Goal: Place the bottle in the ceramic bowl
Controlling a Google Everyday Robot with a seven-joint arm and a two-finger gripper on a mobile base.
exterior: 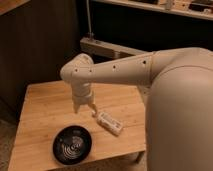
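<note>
Reach-to-grasp step, nothing picked up yet; gripper (pixel 85 110) hangs pointing down over the wooden table (pixel 45 102), fingers spread and empty, tips high above the cap end of the bottle (pixel 109 123); bottle lies on its side on the table, near the ceramic bowl (pixel 72 145) but apart from it; bowl looks empty, close to the table's front edge; next move likely calls for centring over the bottle's body, lowering, pinching, then a short carry to the bowl; nothing lies between them; the bottle may roll when pinched.

Glossy bowl (pixel 72 145), matt end effector (pixel 85 110) over wooden table (pixel 45 102)
</note>
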